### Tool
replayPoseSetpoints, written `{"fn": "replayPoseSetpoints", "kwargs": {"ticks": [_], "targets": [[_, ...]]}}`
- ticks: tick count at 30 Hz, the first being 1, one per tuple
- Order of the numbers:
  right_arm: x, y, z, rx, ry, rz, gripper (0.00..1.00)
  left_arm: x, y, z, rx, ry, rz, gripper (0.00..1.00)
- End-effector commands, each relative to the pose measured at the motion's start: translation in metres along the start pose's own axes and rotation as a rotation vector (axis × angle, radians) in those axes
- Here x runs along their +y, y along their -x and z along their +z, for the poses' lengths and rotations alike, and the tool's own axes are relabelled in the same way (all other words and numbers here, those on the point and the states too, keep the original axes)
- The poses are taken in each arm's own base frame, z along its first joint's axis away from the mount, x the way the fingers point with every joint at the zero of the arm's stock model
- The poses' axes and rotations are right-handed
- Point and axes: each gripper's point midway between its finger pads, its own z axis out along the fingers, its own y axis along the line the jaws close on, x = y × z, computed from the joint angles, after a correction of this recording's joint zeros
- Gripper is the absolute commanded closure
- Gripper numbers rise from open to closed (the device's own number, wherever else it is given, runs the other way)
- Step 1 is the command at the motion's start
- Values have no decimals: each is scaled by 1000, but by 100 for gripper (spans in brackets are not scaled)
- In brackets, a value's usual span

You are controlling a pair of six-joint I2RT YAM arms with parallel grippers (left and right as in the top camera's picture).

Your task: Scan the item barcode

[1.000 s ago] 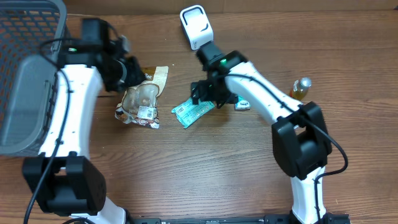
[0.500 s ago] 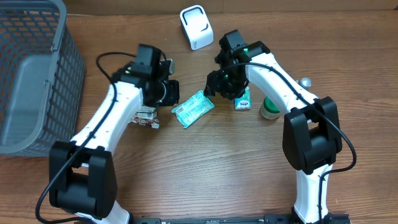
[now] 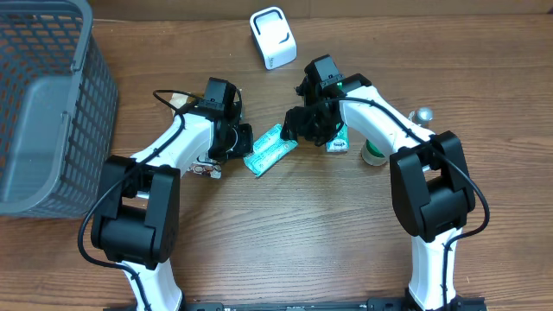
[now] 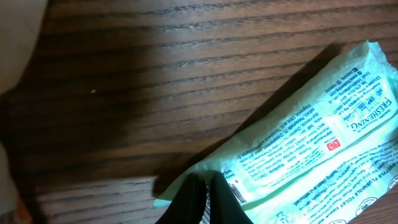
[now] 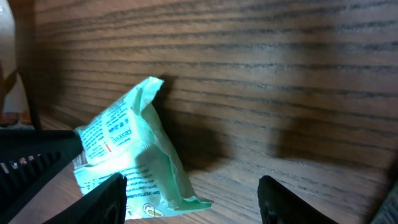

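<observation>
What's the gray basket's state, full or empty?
Empty where visible: the basket shows only bare floor and mesh walls; its left edge is cropped.

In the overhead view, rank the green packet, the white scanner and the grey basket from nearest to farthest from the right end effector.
From the right end effector:
1. green packet, right at its tips, toward the table's middle.
2. white scanner, up near the far edge.
3. grey basket, far off on the left side.

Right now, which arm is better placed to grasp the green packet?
Right, probably. The right fingers stand open with one end of the green packet partly between them; the left fingers are shut at its other end and would need reopening first.
</observation>
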Motion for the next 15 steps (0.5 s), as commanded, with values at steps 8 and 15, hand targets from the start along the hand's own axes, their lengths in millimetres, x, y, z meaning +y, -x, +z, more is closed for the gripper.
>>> {"fn": "replayPoseSetpoints", "kwargs": {"ticks": [8, 15], "targets": [[33, -12, 5, 13, 228, -27, 36, 13, -15, 29, 71, 31, -37, 96], [38, -11, 15, -6, 299, 43, 42, 14, -15, 29, 69, 37, -36, 96]]}}
